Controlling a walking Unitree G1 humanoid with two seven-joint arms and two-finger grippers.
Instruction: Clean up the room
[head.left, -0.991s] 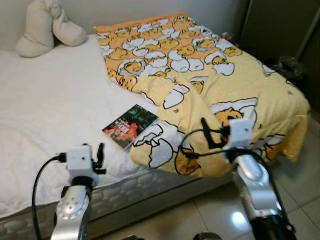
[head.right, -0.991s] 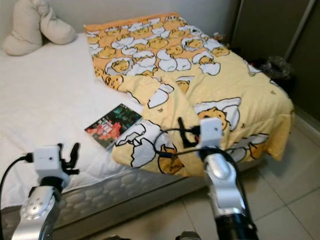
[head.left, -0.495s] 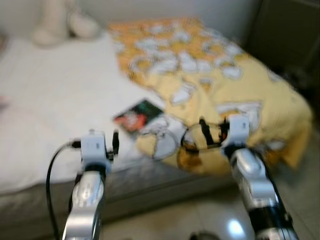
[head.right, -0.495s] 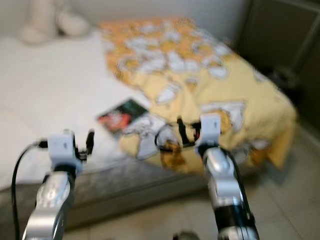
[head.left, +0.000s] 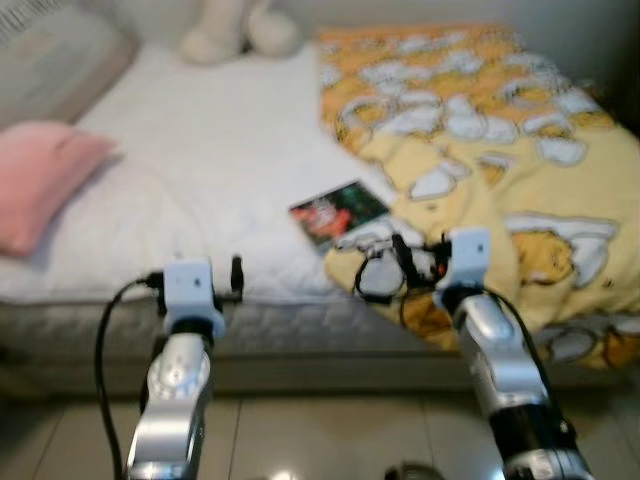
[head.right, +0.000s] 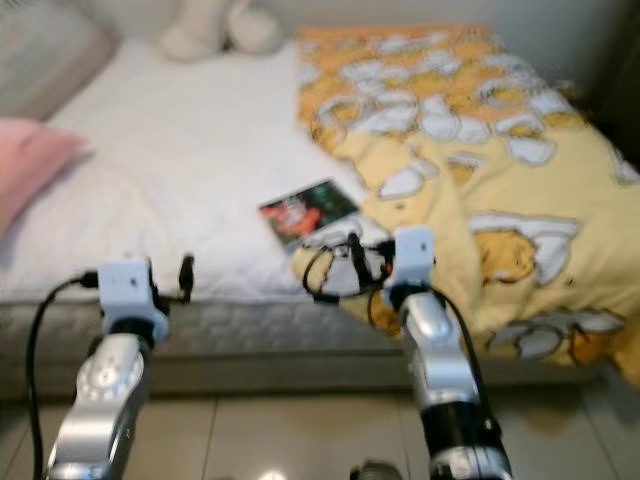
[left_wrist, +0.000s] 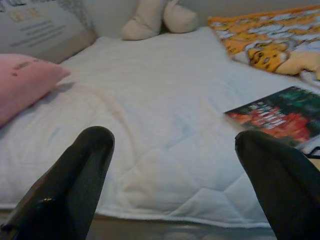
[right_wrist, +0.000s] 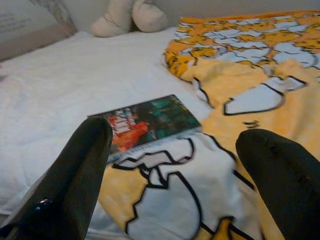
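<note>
So on the far left a pink pillow (head.left: 45, 185) is sitting on the white bed (head.left: 200, 190). The left gripper (left_wrist: 170, 170) is hovering at the mattress edge, fingers spread wide, holding nothing. Middle of the bed, a book (head.left: 338, 212) is lying flat with its edge right against the yellow blanket (head.left: 520, 170). The right gripper (right_wrist: 175, 175) is pointing at it, wide open too, empty. Looks like it's lining up on the book; next it needs to reach in and pinch the exposed edge.
</note>
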